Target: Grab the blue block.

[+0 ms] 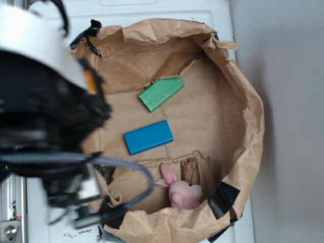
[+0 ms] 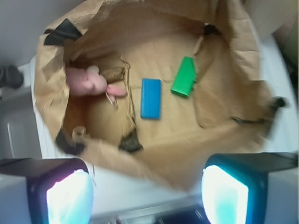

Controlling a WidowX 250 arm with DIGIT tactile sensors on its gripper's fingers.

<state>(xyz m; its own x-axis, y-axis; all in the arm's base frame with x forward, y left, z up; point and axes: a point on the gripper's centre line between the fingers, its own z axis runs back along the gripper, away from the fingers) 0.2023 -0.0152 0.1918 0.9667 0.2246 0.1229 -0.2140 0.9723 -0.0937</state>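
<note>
In your wrist view the end effector [image 2: 147,193] was spread wide, gripping nothing, its two pads [image 2: 69,196] low in frame, well apart from the blue block [image 2: 151,98]. That block lay flat mid-floor in the brown paper bag [image 2: 219,140], the green block [image 2: 183,77] at its 2 o'clock and the pink plush toy [image 2: 88,81] at its 9 o'clock.

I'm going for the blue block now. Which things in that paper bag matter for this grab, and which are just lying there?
Belongs to the job:
- blue block, flat on the bag floor
- gripper, open, outside the bag rim
- brown paper bag, which holds the block

Just lying about:
- green block, apart from the blue one
- pink plush toy, by the bag wall
</note>
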